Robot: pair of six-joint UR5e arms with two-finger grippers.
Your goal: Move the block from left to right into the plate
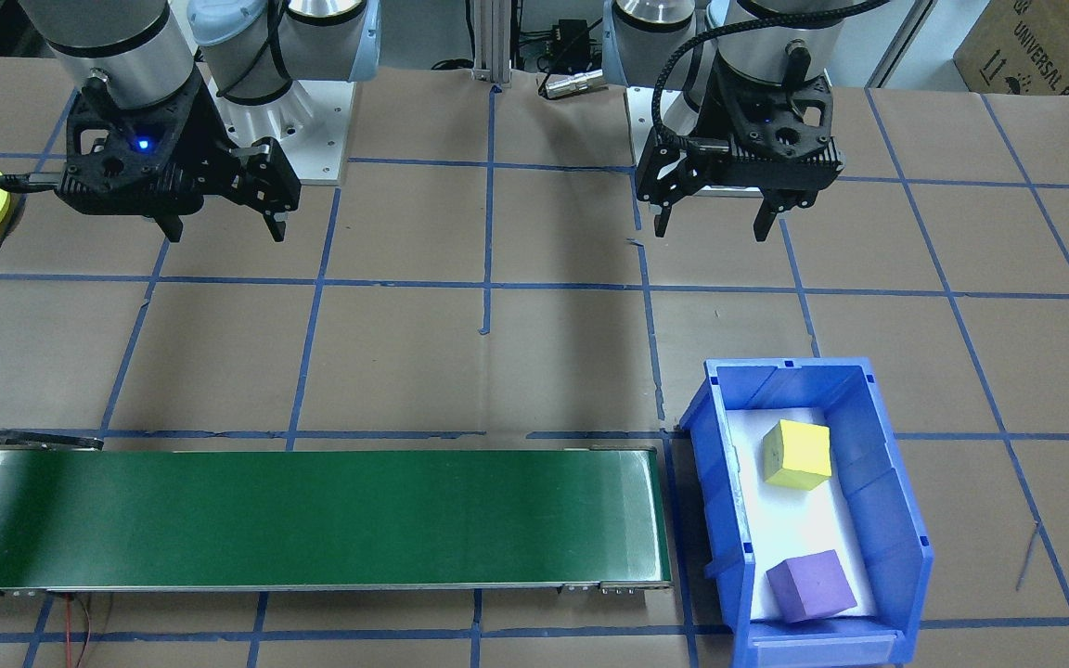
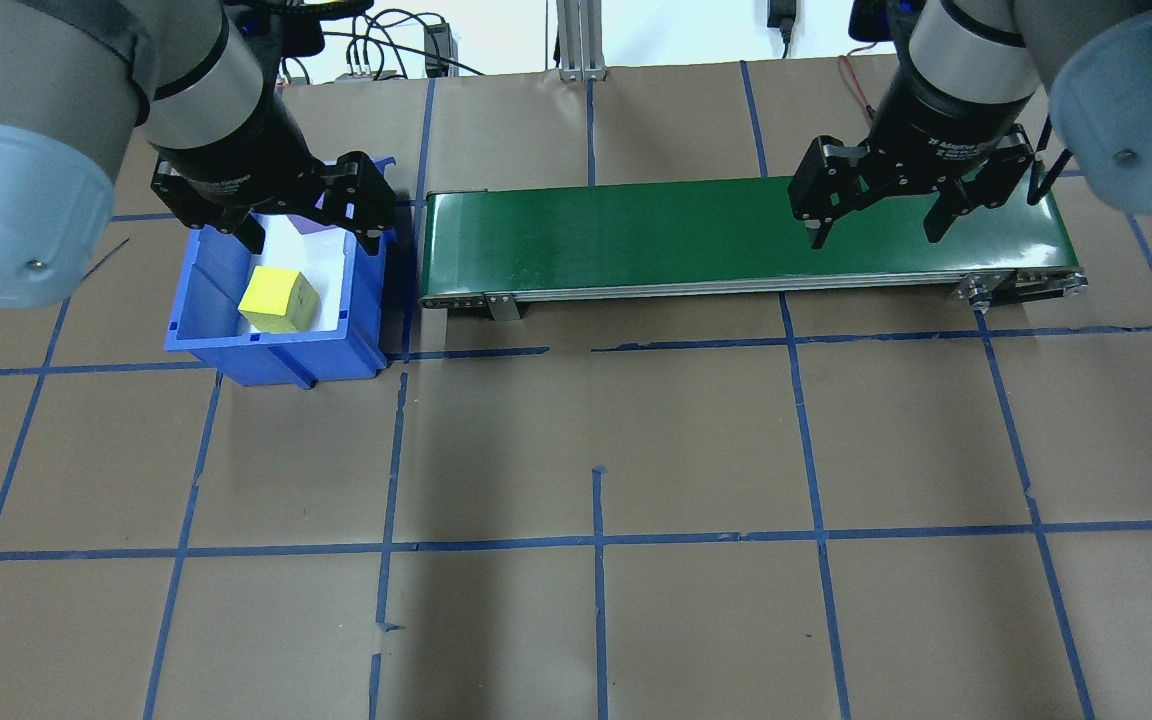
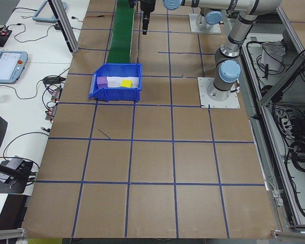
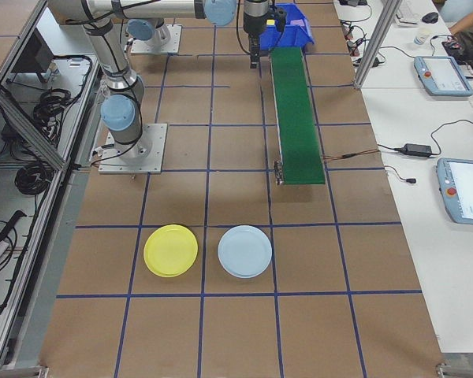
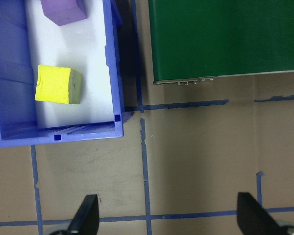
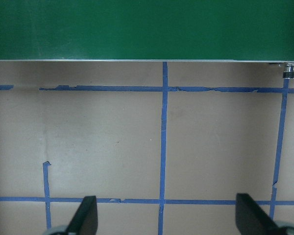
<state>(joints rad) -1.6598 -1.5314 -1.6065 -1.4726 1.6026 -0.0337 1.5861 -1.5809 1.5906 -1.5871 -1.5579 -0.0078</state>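
Right now my left tool point(image 1: 713, 228) hangs above bare worktop point(image 1: 534, 353) with its fingers spread wide and nothing between them, set back toward my base from the blue bin point(image 1: 906, 547). Inside that bin, on a white liner, sit a yellow block point(image 1: 797, 454) and a purple block point(image 1: 811, 585), apart from each other; the yellow one lies nearer my base. My right tool point(image 1: 224, 228) is likewise spread and empty, hovering over the worktop on my side of the green conveyor belt point(image 1: 312, 520), about midway along its length. One end of the belt sits just beside the bin. Well past the belt's other end, the yellow plate point(image 4: 170, 250) lies flat on the worktop, with a pale blue plate point(image 4: 245, 251) just beside it; both hold nothing.
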